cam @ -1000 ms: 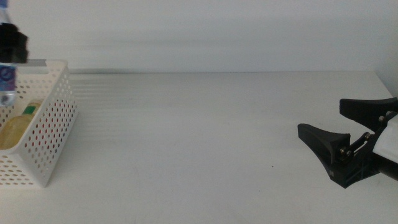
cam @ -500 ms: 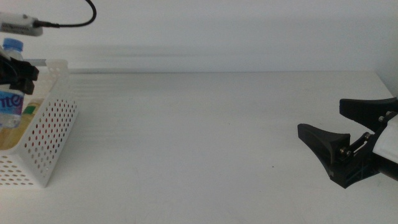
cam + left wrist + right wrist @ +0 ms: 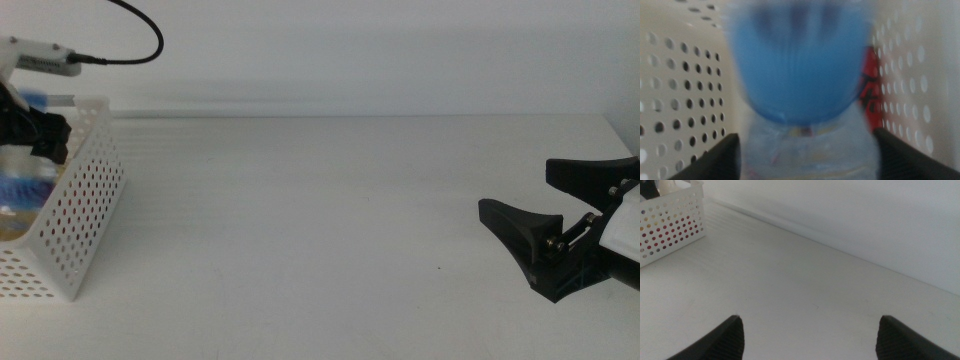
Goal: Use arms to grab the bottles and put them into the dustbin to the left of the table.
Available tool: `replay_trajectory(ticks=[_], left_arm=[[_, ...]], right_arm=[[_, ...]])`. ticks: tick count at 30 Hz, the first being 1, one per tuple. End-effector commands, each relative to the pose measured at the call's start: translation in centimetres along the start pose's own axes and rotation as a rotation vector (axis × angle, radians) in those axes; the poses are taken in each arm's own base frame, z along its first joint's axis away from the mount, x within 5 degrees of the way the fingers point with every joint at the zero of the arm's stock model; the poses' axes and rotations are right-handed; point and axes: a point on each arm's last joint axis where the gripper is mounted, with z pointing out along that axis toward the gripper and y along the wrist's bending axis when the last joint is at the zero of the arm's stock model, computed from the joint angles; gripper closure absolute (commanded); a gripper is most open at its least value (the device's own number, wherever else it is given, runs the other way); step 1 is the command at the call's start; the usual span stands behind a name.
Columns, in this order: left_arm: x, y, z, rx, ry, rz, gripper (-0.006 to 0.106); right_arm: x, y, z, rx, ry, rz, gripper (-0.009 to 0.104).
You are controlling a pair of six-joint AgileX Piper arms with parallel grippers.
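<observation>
The table is a wide white top that fills most of the middle view. At its left end stands the bin, a white basket with round holes in its walls; in the right wrist view it sits far off at the table's other end.

The right gripper waits low at the right edge of the middle view, close above the tabletop. Its 2 dark jaws stand wide apart with nothing between them, and its wrist view shows only bare table in the gap.

The left gripper is at the bin's far left, down at rim level, with a black cable looping above it. Its jaws sit on either side of the water bottle, and they appear to be clamped on it just below the blue cap, though the picture is blurred. The bottle hangs inside the bin, between 2 perforated walls; in the middle view it shows only as a blue and clear smear behind the rim.

Behind the bottle, against the bin wall, a strip of the red can is visible. Red also shows through the holes in the middle view.
</observation>
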Motion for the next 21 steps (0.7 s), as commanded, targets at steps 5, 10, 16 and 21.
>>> replay_trajectory(ticks=[5, 10, 16, 21], left_arm=[[-1.7, -0.1, -3.9, 0.019, -0.158, -0.060, 0.010], [-1.3, -0.4, -5.6, 0.040, -0.145, -0.066, 0.010], [-0.3, -0.8, -10.9, 0.023, -0.192, -0.051, 0.010], [1.9, -1.4, -15.6, -0.013, -0.307, -0.052, 0.010]], right_arm=[[-1.6, 0.0, -0.3, -0.002, -0.112, -0.013, 0.023], [-1.6, 0.0, -0.3, -0.002, -0.112, -0.013, 0.023], [-1.6, 0.0, -0.3, -0.002, -0.112, -0.013, 0.023], [-1.6, 0.0, -0.3, -0.002, -0.112, -0.013, 0.023]])
